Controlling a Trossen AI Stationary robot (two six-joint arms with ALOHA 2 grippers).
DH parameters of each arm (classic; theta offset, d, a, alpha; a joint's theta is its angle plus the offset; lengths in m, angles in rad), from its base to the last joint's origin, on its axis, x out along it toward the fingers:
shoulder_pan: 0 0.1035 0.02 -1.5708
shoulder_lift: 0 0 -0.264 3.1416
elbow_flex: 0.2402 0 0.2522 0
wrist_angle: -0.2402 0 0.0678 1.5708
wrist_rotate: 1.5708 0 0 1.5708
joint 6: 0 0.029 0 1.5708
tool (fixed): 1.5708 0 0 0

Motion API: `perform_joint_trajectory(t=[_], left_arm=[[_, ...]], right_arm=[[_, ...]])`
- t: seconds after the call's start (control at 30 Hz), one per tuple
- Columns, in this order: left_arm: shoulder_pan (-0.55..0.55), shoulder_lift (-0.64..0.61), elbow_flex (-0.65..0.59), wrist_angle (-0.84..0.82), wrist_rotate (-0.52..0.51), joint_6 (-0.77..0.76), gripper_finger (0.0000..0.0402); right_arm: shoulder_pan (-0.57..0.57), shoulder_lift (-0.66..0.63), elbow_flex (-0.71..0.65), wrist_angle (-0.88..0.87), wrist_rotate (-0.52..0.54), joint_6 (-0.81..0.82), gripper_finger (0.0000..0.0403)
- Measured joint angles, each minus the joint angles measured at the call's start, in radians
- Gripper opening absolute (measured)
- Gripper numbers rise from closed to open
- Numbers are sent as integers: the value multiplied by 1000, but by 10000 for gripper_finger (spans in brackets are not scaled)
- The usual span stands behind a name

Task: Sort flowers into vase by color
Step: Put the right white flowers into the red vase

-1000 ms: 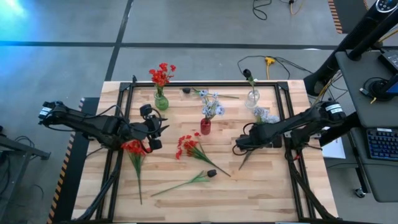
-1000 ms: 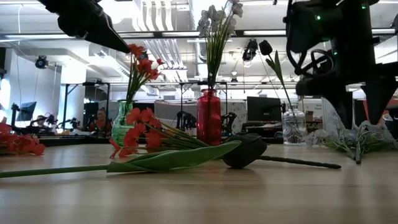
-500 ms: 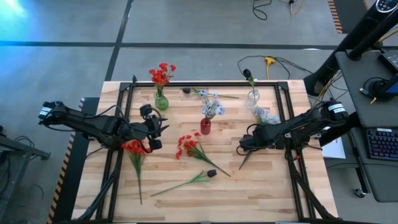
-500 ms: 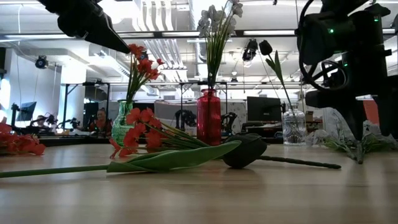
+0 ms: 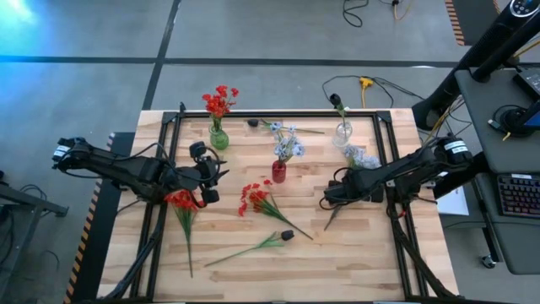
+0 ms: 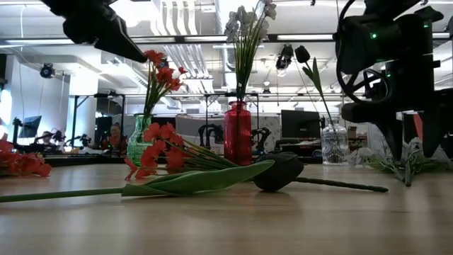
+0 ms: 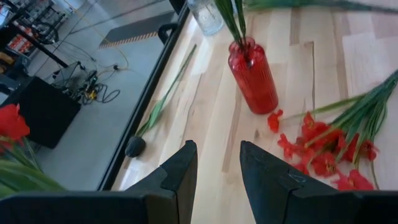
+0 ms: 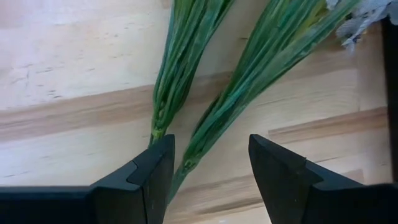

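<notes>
The right gripper (image 5: 331,196) hangs low near the table's (image 5: 354,253) right edge with its fingers (image 8: 140,180) about half open over the green stalks of the pale blue-white flowers (image 5: 361,158) — their blooms run out of the wrist view. The left gripper (image 5: 208,187), fingers apart and holding nothing, hovers by the left edge above a loose red bunch (image 5: 180,201) — its arm hides part of the blooms. Other flowers stand in the green vase (image 5: 218,138), red vase (image 5: 278,172) and clear vase (image 5: 342,133) along the far edge.
</notes>
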Motion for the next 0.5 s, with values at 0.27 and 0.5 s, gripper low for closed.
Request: perform_joint_trajectory(t=[0.27,0.5], left_arm=[[-1,-32,45,-207,1,-165,106],[-1,-46,41,-220,2,-175,106]], right_arm=[[1,9,-16,21,0,21,198],[1,9,-83,133,0,38,198]])
